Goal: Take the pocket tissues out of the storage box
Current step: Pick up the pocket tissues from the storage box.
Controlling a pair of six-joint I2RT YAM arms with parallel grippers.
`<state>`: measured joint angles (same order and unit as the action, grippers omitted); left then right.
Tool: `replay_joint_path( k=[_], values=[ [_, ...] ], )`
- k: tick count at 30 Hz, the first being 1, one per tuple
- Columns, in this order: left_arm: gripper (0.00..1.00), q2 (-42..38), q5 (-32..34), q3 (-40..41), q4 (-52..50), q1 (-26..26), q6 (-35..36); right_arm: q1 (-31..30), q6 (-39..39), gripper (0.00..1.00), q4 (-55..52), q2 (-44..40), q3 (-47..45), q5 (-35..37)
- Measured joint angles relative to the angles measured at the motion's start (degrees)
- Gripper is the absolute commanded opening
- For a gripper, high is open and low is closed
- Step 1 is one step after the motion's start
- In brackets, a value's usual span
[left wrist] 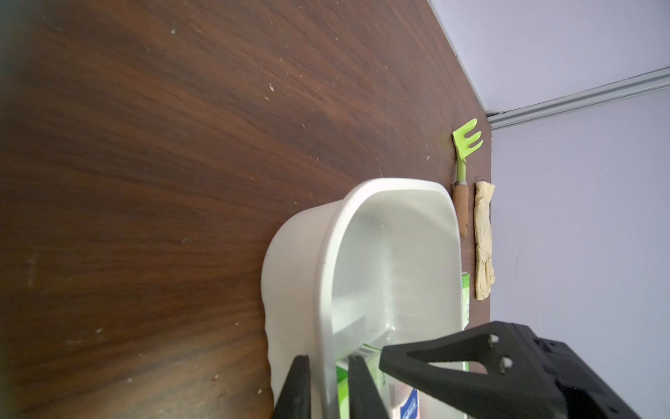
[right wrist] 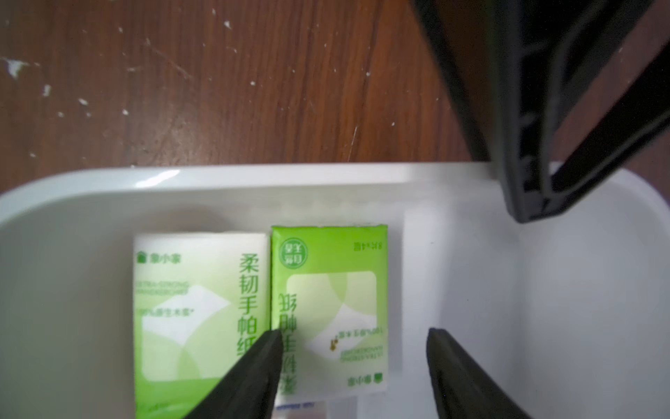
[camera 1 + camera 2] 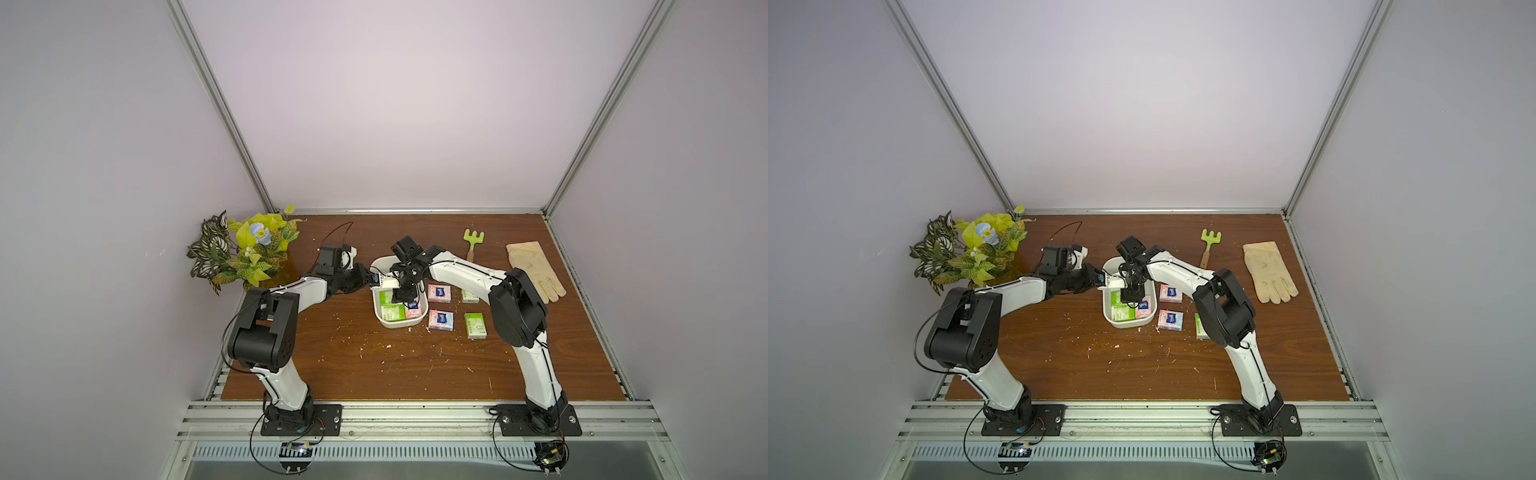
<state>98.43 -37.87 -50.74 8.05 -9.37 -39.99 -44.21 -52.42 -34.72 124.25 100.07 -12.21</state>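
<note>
Right wrist view: two green-and-white pocket tissues lie flat on the floor of the storage box [image 2: 253, 179], long edges touching; one is a bright green packet [image 2: 330, 261], the other a paler green packet [image 2: 195, 308]. The right gripper [image 2: 353, 335] hangs over the bright one with its jaws apart. One fingertip [image 2: 268, 348] sits at the seam between the two packets; the other stands clear of the packet's outer edge, over bare white floor; it has hold of nothing.

In a top view a boxed pink packet [image 3: 412, 309] lies beside the green ones (the gripper's black body covers the middle of the box, so no full count can be made).

The left gripper [image 1: 329, 359] straddles the box's side wall, one finger [image 1: 299, 384] outside and one inside; its jaws are narrow, and in the right wrist view the tips meet at the rim, pinching the wall.

On the wooden table [image 3: 374, 365], just beside the box on the robot's right, lie a rear pink packet [image 3: 439, 293] and a front pink packet [image 3: 440, 320]; beyond them lie a front green packet [image 3: 475, 325] and a rear green packet [image 3: 468, 296], the latter partly behind the right arm. Farther back lie a green hand rake [image 3: 473, 239] and a pale glove [image 3: 536, 268]; an artificial plant [image 3: 245, 253] stands in the back left corner.
</note>
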Motion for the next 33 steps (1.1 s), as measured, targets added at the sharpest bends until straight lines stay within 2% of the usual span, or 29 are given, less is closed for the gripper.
replay_joint_path(
  k=[18, 33],
  values=[
    [0.02, 0.0, -0.2, -0.1, -0.5, 0.0, 0.0, -0.7, -3.1, 0.74, -2.4, 1.2, 2.1, 0.1],
    [0.0, -1.2, 0.7, -0.1, -2.1, 0.0, 0.0, -1.3, -3.8, 0.75, -0.9, 0.4, -0.5, -0.4]
  ],
)
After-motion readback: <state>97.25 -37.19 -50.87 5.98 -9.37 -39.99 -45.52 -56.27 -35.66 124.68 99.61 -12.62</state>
